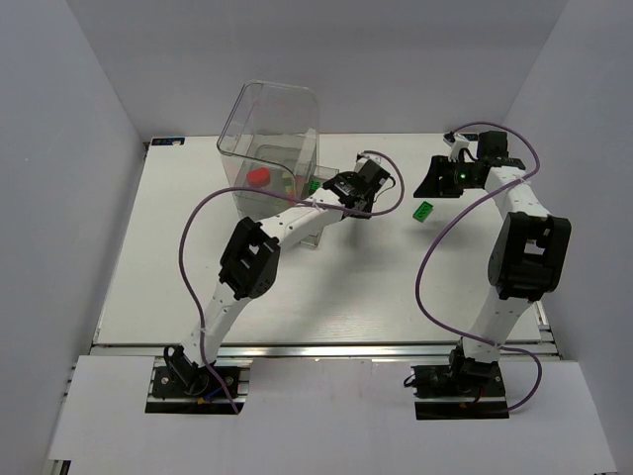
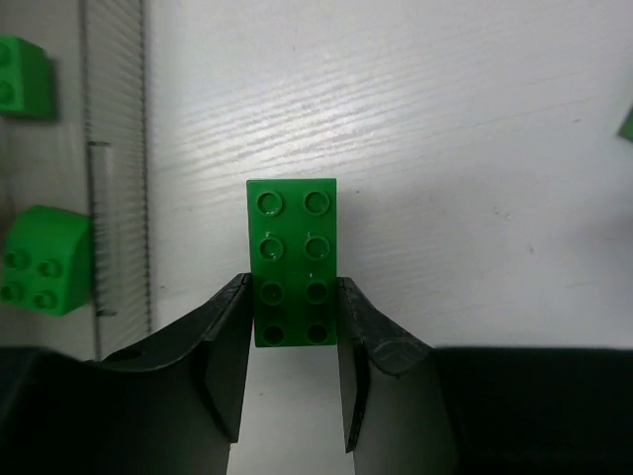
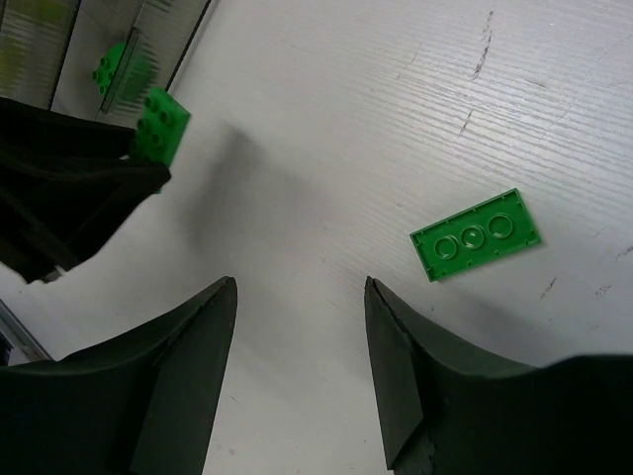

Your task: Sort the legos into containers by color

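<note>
My left gripper is shut on a green 2x4 studded brick, gripping its near end just over the white table beside the clear box. Two more green bricks lie behind the box's clear wall at the left. In the top view the left gripper is at the right foot of the clear box, which holds a red brick. My right gripper is open and empty. A flat green plate lies on the table to its right, also seen from the top.
The right wrist view shows the left gripper with its green brick at the left, next to the box's lower compartment. The left arm crosses the table's middle. Grey walls surround the table.
</note>
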Motion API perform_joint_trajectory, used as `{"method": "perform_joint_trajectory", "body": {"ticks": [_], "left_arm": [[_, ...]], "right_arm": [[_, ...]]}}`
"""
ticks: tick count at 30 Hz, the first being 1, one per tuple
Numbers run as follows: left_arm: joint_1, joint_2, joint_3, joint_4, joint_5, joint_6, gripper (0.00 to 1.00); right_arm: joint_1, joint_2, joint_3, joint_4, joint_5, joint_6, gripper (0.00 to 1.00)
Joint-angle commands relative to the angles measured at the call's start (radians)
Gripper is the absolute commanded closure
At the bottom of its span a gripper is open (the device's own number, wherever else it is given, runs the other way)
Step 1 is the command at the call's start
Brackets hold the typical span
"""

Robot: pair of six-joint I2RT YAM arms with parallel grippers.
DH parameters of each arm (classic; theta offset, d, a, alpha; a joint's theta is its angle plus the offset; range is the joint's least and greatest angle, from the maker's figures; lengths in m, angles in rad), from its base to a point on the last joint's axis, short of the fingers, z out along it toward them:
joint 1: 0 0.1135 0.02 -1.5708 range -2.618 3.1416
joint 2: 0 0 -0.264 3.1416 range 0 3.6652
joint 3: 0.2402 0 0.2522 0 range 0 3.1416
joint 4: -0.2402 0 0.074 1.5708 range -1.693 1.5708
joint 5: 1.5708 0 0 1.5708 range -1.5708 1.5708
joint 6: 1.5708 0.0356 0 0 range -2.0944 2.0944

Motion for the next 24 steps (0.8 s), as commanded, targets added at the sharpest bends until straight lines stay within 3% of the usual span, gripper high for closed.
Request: {"method": "perform_joint_trajectory", "body": {"ticks": [1, 11, 19, 22, 24], "left_arm": [[-0.005, -0.149, 0.015, -0.005, -0.05, 0.062, 0.95], [0.04, -0.165, 0.009, -0.092, -0.213, 0.067, 0.94], [0.091, -0.148, -0.003, -0.137, -0.26, 0.085, 0.93], [0.1, -0.142, -0.017, -0.137, -0.253, 0.098, 0.84], [0.1, -0.14, -0.025, -0.13, -0.24, 0.105, 0.71]], "right_arm": [[0.0, -0.039, -0.005, -0.013, -0.032, -0.015, 0.4], [0.002, -0.029, -0.013, -0.062, -0.029, -0.066, 0.4], [0.0, -0.042, -0.03, -0.063, -0.024, -0.077, 0.4], [-0.001, -0.04, -0.027, -0.066, -0.026, -0.08, 0.4], [0.002, -0.039, -0.027, -0.066, -0.026, -0.08, 0.39]]}}
